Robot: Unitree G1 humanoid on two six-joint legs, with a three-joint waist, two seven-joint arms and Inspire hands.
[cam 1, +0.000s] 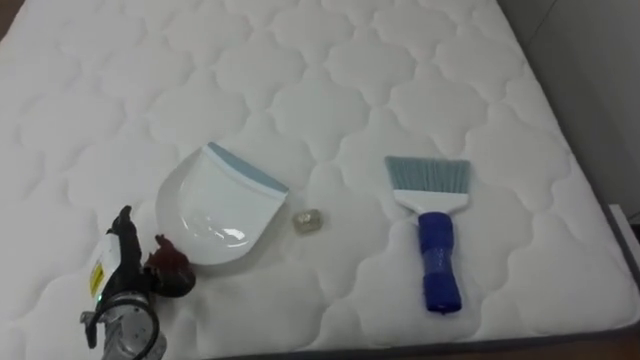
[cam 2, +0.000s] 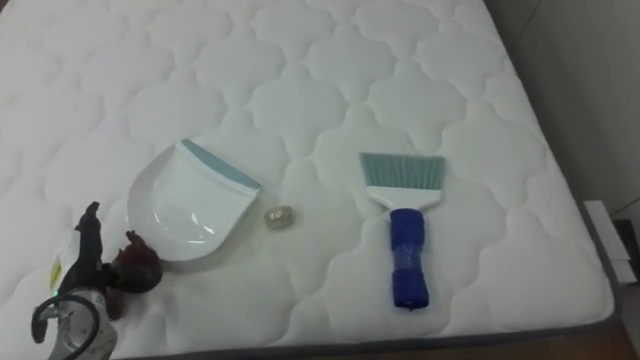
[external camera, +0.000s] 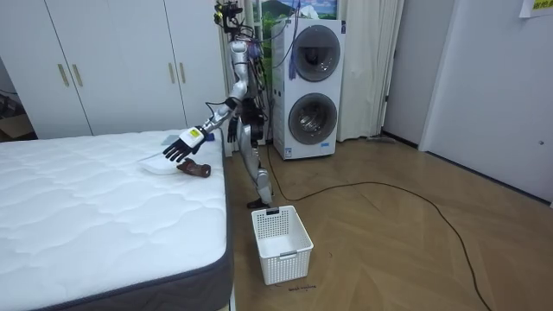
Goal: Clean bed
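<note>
Left hand splayed, holding nothing, by dustpan handle; brush rightward; room view adds floor basket.

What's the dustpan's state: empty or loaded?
Empty. The dustpan has a bare white inside; the scrap lies on the mattress beside it, between it and the brush.

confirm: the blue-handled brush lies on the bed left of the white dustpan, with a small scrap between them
No. The left eye view shows the brush right of the dustpan, not left. The rest holds: both lie on the bed with the scrap between them.
</note>
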